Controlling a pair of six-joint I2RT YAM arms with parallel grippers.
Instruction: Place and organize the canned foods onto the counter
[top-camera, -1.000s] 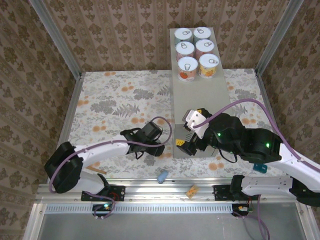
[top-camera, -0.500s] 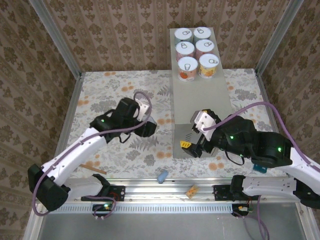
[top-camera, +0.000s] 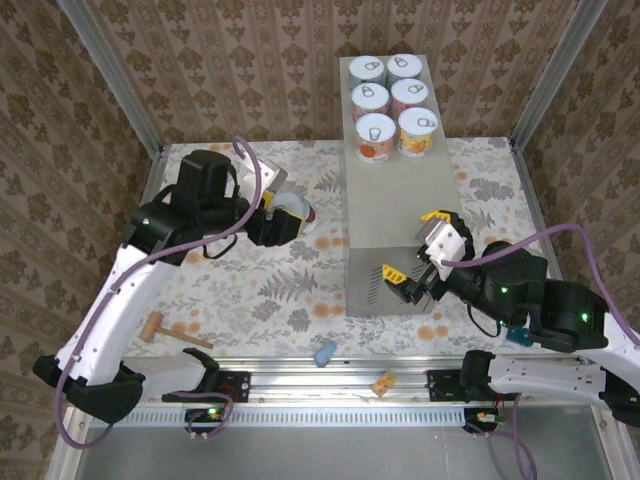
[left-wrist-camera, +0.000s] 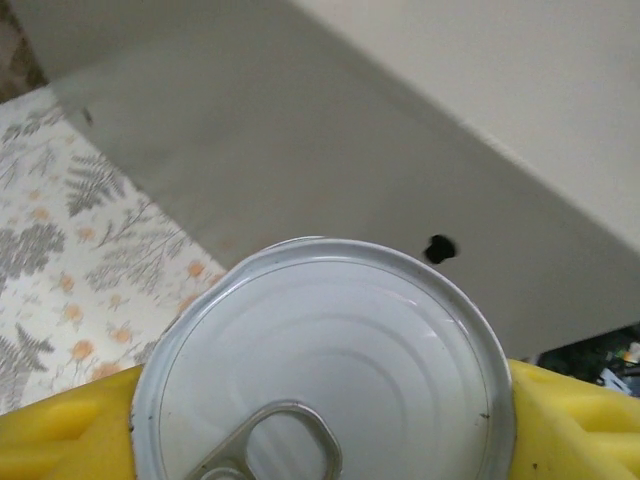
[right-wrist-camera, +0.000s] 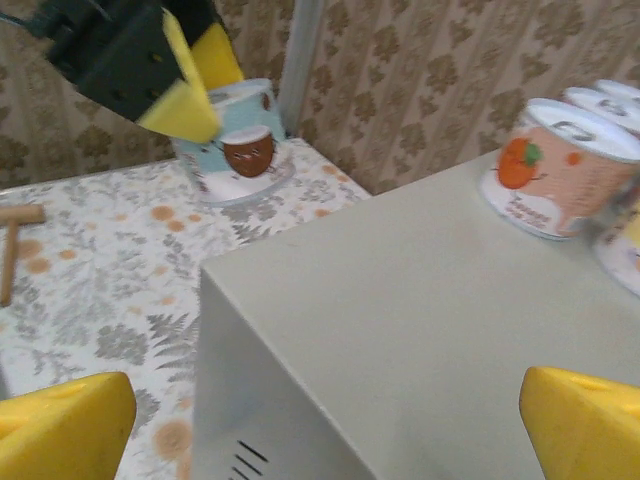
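Six canned foods (top-camera: 395, 105) stand in two rows at the far end of the counter's (top-camera: 400, 195) flat grey top. The orange-labelled can (right-wrist-camera: 555, 165) is the nearest of them. My left gripper (top-camera: 285, 215) is shut on a seventh, light blue can (top-camera: 296, 211), held above the floral floor to the left of the counter. Its silvery pull-tab lid (left-wrist-camera: 320, 370) sits between the yellow pads (left-wrist-camera: 60, 430). The right wrist view shows this blue can (right-wrist-camera: 235, 140) beyond the counter's corner. My right gripper (top-camera: 412, 245) hangs open over the counter's near end (right-wrist-camera: 420, 320), holding nothing.
A small wooden mallet (top-camera: 155, 328) lies on the floral floor at the near left. A blue lump (top-camera: 324, 352) and a tan block (top-camera: 383, 381) rest by the front rail. Metal frame posts stand at the far corners. Vent slits (right-wrist-camera: 240, 462) mark the counter's near face.
My left arm has lifted up and away to the far left with the blue can in its grip. My right gripper has drawn back to the right and kept its fingers spread.
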